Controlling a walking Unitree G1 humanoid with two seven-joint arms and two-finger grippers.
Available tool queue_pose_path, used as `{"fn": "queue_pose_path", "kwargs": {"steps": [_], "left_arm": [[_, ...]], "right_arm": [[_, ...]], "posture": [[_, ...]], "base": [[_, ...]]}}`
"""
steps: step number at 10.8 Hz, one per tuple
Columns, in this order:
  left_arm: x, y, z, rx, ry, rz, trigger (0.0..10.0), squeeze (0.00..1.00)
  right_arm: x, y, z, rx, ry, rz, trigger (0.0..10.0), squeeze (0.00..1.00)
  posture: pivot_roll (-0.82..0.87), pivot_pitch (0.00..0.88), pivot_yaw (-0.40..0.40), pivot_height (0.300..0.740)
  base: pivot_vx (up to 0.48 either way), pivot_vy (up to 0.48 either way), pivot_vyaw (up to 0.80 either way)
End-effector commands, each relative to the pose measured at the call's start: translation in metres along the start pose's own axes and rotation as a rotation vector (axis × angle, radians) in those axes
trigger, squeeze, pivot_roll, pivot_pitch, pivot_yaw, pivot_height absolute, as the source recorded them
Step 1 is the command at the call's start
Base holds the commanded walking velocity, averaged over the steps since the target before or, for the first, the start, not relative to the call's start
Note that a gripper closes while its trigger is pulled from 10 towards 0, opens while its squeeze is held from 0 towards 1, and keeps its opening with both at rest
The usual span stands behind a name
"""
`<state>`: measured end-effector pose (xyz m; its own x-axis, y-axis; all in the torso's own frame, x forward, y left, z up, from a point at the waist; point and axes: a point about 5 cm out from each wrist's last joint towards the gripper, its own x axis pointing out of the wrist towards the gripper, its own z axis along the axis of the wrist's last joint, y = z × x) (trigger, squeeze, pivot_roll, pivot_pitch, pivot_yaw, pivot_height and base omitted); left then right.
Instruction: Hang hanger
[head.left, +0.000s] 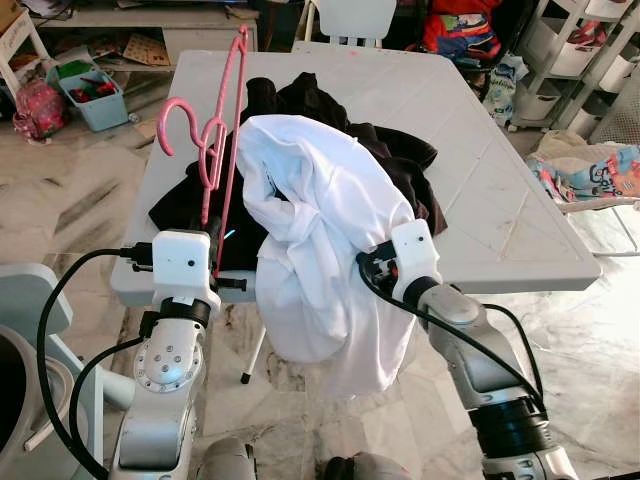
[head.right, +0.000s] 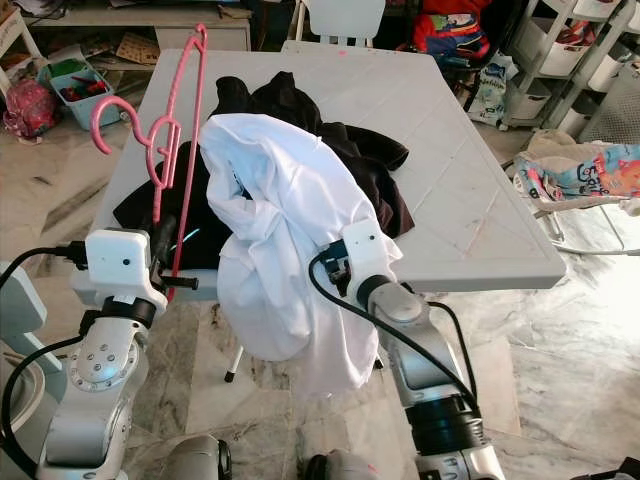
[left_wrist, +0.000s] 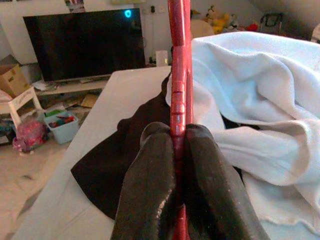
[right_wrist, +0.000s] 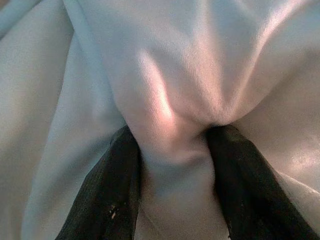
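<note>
A pink plastic hanger (head.left: 215, 130) stands nearly upright over the near left of the white table (head.left: 500, 190), hook pointing left. My left gripper (left_wrist: 174, 150) is shut on its lower bar, both black fingers (left_wrist: 150, 190) pressed against the pink bar. A white shirt (head.left: 320, 220) is lifted off the table and drapes down past the near edge. My right gripper (right_wrist: 172, 150) is shut on a fold of this white shirt, the cloth bunched between its fingers (right_wrist: 107, 185). A black garment (head.left: 300, 100) lies on the table under and behind the shirt.
A blue bin (head.left: 90, 90) of toys and a pink backpack (head.left: 38, 105) sit on the floor at far left. Shelving (head.left: 570, 60) stands at far right, with a patterned cloth (head.left: 600, 170) beside the table. A white chair (head.left: 355, 20) is behind the table.
</note>
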<state>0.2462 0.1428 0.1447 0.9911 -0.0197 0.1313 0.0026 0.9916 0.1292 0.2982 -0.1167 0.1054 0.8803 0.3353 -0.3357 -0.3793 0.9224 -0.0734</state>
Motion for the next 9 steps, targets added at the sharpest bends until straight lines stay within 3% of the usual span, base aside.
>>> {"fn": "queue_pose_path", "kwargs": {"steps": [1, 9], "left_arm": [[-0.0013, 0.0, 0.0061, 0.001, -0.02, -0.005, 10.0, 0.0], [-0.0015, 0.0014, 0.006, 0.002, -0.021, 0.003, 10.0, 0.0]], "right_arm": [[0.0012, -0.0031, 0.0002, -0.003, 0.001, -0.019, 0.0, 0.0], [0.0034, -0.0005, -0.0056, 0.006, 0.023, -0.011, 0.0, 0.0]], "posture": [[0.08, 0.063, -0.063, 0.74], [0.09, 0.06, -0.064, 0.74]], "base": [[0.0, 0.0, 0.0], [0.0, 0.0, 0.0]]}}
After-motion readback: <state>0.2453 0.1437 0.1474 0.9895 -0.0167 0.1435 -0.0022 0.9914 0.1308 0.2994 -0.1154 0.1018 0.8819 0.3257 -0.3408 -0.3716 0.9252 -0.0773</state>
